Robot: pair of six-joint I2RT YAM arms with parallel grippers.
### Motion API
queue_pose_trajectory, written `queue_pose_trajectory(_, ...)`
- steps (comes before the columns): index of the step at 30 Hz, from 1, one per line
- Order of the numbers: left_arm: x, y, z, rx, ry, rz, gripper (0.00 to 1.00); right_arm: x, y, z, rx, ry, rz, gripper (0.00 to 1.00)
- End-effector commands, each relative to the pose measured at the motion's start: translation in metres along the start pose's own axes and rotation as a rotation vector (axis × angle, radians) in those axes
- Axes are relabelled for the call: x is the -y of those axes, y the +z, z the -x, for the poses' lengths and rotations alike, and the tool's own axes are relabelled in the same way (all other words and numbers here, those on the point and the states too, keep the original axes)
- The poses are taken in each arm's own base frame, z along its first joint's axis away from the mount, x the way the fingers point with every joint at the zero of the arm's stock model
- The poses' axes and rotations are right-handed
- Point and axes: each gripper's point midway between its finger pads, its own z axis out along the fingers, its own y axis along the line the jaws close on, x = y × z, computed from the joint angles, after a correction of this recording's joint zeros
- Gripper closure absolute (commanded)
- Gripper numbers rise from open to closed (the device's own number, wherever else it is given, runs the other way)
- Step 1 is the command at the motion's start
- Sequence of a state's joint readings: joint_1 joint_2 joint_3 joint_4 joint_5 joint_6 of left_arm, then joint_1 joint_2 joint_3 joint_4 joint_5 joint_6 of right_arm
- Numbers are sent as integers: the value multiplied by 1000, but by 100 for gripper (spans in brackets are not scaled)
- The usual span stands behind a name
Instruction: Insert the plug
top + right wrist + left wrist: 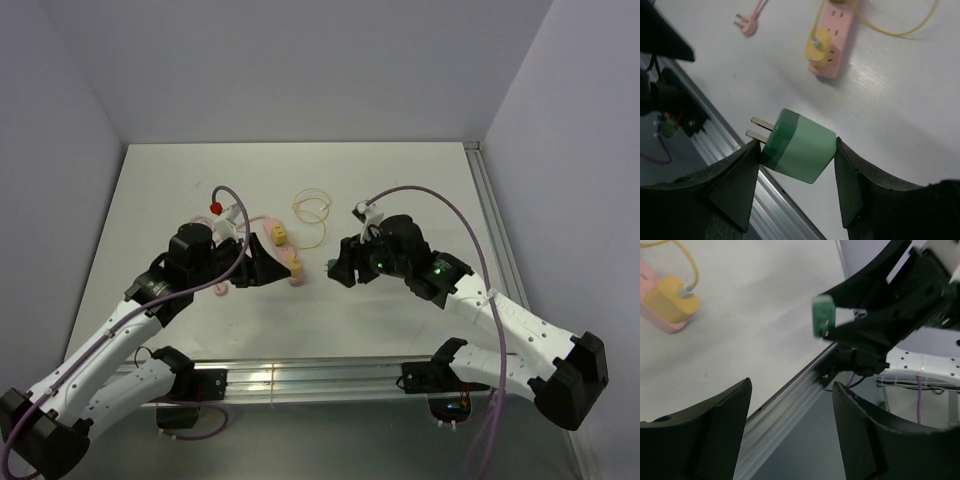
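Observation:
My right gripper (pixel 796 150) is shut on a green plug (pixel 799 147), pinched by its sides, with its two metal prongs pointing left and clear of the fingers. It hangs above the table near the front rail. The left wrist view shows the same green plug (pixel 822 315) between the right arm's black fingers (pixel 860 287). A pink power strip (pixel 837 27) lies on the table with a yellow plug (pixel 817 47) seated in it. My left gripper (pixel 791 390) stands open and empty, just left of the strip (pixel 262 222) in the top view.
A yellow cable (pixel 312 210) loops on the table behind the strip. The strip's own pink plug (pixel 746 25) lies loose on the table. An aluminium rail (pixel 300 378) runs along the near table edge. White walls close in the back and both sides.

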State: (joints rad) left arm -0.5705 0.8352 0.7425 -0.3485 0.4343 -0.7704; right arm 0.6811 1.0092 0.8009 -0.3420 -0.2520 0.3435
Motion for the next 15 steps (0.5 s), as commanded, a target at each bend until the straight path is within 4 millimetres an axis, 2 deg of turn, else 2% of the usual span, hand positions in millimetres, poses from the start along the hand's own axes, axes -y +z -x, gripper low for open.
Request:
queue_pose_trajectory(1, 21, 6, 4, -6, -46, -121, 28, -39, -10, 16, 73, -186, 96, 100)
queue_pose_trajectory(4, 20, 18, -9, -85, -133, -174, 29, -44, -7, 11, 60, -247, 58, 100)
queue_pose_trajectory(5, 25, 20, -7, -84, -157, -210, 30, -53, -6, 5, 45, -269, 72, 100)
queue_pose_trajectory(6, 26, 23, -14, -128, -181, -236, 30, -56, -7, 6, 39, -287, 69, 100)
queue_pose_trajectory(7, 24, 26, -17, -138, -194, -248, 31, -54, -3, 4, 29, -296, 49, 100)
queue_pose_trajectory(15, 21, 29, -17, -129, -180, -233, 32, -76, 12, -4, -26, -380, 63, 100)
